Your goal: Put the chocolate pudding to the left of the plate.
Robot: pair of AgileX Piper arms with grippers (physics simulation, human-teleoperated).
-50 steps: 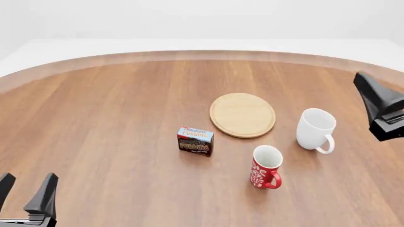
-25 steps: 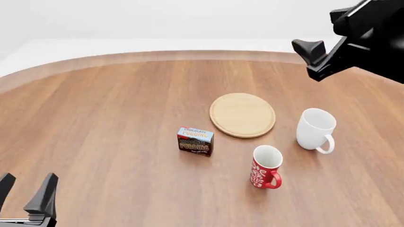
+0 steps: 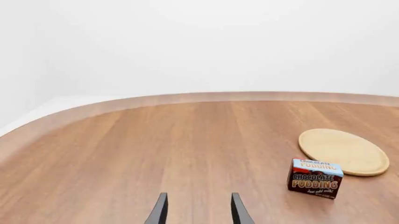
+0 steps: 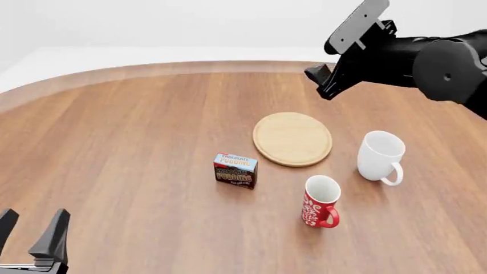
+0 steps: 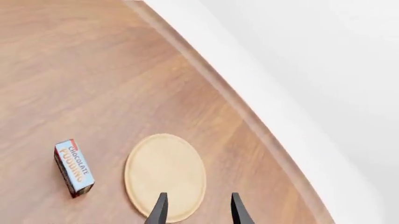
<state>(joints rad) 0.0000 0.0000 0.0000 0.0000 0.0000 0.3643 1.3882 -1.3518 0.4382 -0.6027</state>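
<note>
The chocolate pudding is a small brown carton standing on the table, just front-left of the plate, a flat tan wooden disc. Both also show in the left wrist view, pudding and plate, and in the right wrist view, pudding and plate. My left gripper is open and empty, low at the near left corner, far from the carton. My right gripper is open and empty, raised in the air beyond the plate's far side. Its fingers frame the plate's edge.
A white mug stands right of the plate. A red patterned mug stands in front of the plate, right of the pudding. The round wooden table's rim curves along the back.
My right arm has swung up from the right edge and moved left, now high beyond the plate. The left gripper, the carton, plate and mugs have not moved.
</note>
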